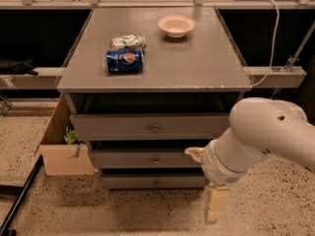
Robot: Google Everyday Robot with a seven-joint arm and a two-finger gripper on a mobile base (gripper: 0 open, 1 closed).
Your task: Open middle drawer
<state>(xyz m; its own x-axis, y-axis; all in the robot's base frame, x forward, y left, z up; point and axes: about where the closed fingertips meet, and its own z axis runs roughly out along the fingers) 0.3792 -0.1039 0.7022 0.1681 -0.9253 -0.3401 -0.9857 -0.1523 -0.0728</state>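
Note:
The middle drawer (147, 159) is the grey front with a small round knob (156, 160), second of three in the cabinet under the grey table top (197, 68). It looks pushed in, with a dark gap above it. My gripper (215, 204) hangs low at the cabinet's right front corner, pointing down toward the floor beside the bottom drawer (147, 182). It is to the right of and below the middle drawer's knob and not touching it. The bulky white arm (261, 136) covers the right ends of the middle and bottom drawers.
On the table top lie a blue soda can (124, 61), a crumpled snack bag (128, 41) and a white bowl (176, 25). An open cardboard box (64, 149) stands on the floor left of the cabinet. A black bar (19, 203) crosses the lower left floor.

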